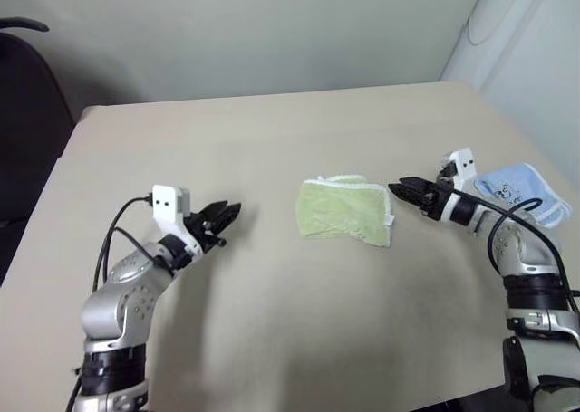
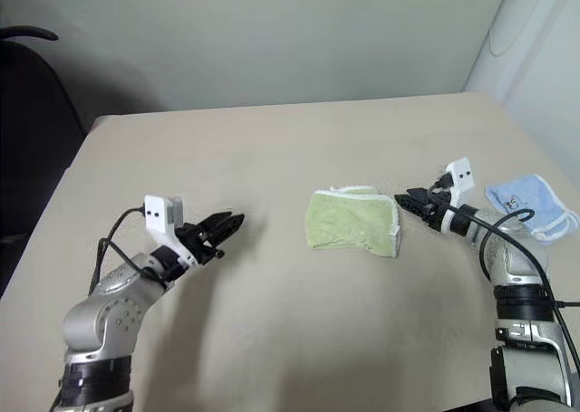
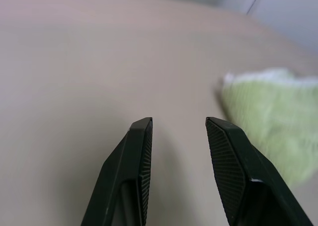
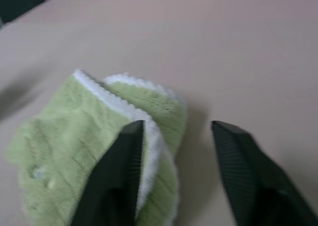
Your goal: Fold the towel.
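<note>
The towel (image 1: 344, 210), light yellow-green terry with white edging, lies folded into a small bundle at the middle of the table (image 1: 272, 140). My right gripper (image 1: 400, 190) hovers just off the bundle's right edge, its fingers open and empty, with the towel's white-trimmed layers (image 4: 124, 107) right in front of them. My left gripper (image 1: 228, 215) floats over bare tabletop well to the left of the towel, jaws apart and holding nothing; the towel (image 3: 273, 121) lies ahead of its fingertips (image 3: 141, 129).
A smaller pale blue cloth (image 1: 518, 187) with white trim lies near the table's right edge, behind my right wrist. A dark chair (image 1: 23, 131) stands off the table's far left corner. A wall runs behind the table.
</note>
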Available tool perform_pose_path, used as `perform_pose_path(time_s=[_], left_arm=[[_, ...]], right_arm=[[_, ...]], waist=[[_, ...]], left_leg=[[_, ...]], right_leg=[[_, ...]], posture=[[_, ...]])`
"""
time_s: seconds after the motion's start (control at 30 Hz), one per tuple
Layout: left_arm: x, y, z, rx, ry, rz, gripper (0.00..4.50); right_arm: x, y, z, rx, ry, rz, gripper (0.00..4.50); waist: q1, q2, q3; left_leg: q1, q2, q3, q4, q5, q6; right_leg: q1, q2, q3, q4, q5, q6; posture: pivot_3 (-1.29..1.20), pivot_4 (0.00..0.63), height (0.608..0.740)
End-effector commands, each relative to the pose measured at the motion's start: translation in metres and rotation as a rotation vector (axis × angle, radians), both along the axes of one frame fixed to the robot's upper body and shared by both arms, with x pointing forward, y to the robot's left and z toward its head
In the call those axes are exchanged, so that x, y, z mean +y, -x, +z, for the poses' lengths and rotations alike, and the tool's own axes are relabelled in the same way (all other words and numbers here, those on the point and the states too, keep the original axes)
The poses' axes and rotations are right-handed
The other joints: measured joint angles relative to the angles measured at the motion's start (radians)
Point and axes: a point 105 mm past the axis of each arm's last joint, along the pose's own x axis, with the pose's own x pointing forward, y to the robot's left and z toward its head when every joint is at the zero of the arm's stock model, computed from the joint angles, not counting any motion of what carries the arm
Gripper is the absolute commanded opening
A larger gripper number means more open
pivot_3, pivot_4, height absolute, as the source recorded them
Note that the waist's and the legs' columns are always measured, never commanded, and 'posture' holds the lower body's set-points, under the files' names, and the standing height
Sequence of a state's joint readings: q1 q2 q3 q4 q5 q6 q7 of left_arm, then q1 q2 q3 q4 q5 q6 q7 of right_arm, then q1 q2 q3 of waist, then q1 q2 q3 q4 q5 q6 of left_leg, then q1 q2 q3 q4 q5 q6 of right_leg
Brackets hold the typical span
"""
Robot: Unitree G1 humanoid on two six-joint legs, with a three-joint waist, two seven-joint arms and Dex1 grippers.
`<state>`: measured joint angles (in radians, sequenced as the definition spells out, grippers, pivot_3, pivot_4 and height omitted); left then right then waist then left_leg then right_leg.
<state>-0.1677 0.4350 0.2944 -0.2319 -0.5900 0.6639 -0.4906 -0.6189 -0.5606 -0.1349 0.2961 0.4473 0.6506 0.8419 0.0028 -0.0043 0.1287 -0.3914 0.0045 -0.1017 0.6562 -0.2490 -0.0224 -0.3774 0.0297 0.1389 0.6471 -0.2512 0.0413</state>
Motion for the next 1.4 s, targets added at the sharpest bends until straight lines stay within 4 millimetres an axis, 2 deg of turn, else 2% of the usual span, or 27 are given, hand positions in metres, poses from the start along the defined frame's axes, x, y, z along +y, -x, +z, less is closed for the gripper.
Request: perform_pose_path(time_s=[0.03,0.13,0.33,0.57,0.77,1.1,1.2,1.3,1.4], left_arm=[[-0.005,0.008,0.014,-0.054,0.005,-0.007,1.86],[-0.009,0.012,0.013,-0.051,0.018,-0.004,1.86],[-0.015,0.018,0.008,-0.039,0.037,-0.009,1.86],[-0.019,0.019,0.007,-0.027,0.044,-0.015,1.86],[-0.028,0.019,0.004,-0.016,0.047,-0.034,1.86],[-0.03,0.02,0.005,-0.017,0.06,-0.032,1.86],[-0.038,0.017,0.01,-0.008,0.109,-0.072,1.86],[-0.051,0.008,0.023,0.002,0.246,-0.13,2.47],[-0.071,-0.004,0.031,0.043,0.32,-0.219,3.49]], right_arm=[[0.007,-0.009,0.011,0.037,-0.109,0.038,3.52],[0.008,-0.017,0.009,0.078,-0.143,0.033,4.48],[0.02,-0.022,-0.008,0.151,-0.119,0.097,4.48],[0.045,-0.018,-0.024,0.179,-0.032,0.241,4.48],[0.061,-0.025,-0.036,0.183,0.042,0.26,4.48],[0.059,-0.03,-0.04,0.158,0.062,0.228,4.48],[0.051,-0.03,-0.031,0.118,0.052,0.212,4.48],[0.043,-0.029,-0.02,0.056,0.067,0.203,4.5],[0.031,-0.029,-0.01,0.011,0.074,0.152,4.5]], waist=[[0.001,0.0,0.0],[0.001,0.0,0.0],[0.0,0.0,0.0],[-0.003,0.0,0.0],[-0.007,0.0,0.0],[-0.015,0.0,0.0],[-0.014,0.0,0.0],[-0.001,0.0,0.0],[0.006,0.0,0.0]], left_leg=[[0.0,0.0,0.0,0.0,0.0,0.0],[0.0,0.0,0.0,0.0,0.0,0.0],[0.0,0.0,0.0,-0.004,0.0,-0.001],[-0.001,0.001,0.0,-0.009,0.002,-0.003],[0.0,0.001,0.0,-0.008,0.001,-0.002],[0.002,0.003,-0.001,-0.008,0.001,0.001],[0.002,0.003,0.0,-0.008,0.001,0.001],[0.001,0.003,-0.001,-0.008,0.001,0.0],[0.001,0.003,0.0,-0.006,0.002,-0.001]], right_leg=[[0.0,0.0,0.0,0.0,0.0,0.0],[-0.001,0.0,0.0,0.001,0.001,-0.001],[-0.003,0.0,0.0,0.001,0.0,-0.003],[-0.006,0.0,0.0,0.002,0.0,-0.004],[-0.005,0.0,-0.001,0.003,0.0,-0.005],[-0.006,0.002,-0.002,0.008,0.002,-0.01],[-0.006,0.002,-0.002,0.009,0.002,-0.01],[-0.005,0.002,-0.003,0.009,0.002,-0.01],[-0.005,0.002,-0.003,0.01,0.002,-0.01]], posture=[[0.0,0.15,0.74],[0.0,0.15,0.74],[0.0,0.15,0.74],[0.0,0.15,0.74],[0.0,0.15,0.74],[0.0,0.15,0.74],[0.0,0.15,0.74],[0.0,0.15,0.74],[0.0,0.15,0.74]])
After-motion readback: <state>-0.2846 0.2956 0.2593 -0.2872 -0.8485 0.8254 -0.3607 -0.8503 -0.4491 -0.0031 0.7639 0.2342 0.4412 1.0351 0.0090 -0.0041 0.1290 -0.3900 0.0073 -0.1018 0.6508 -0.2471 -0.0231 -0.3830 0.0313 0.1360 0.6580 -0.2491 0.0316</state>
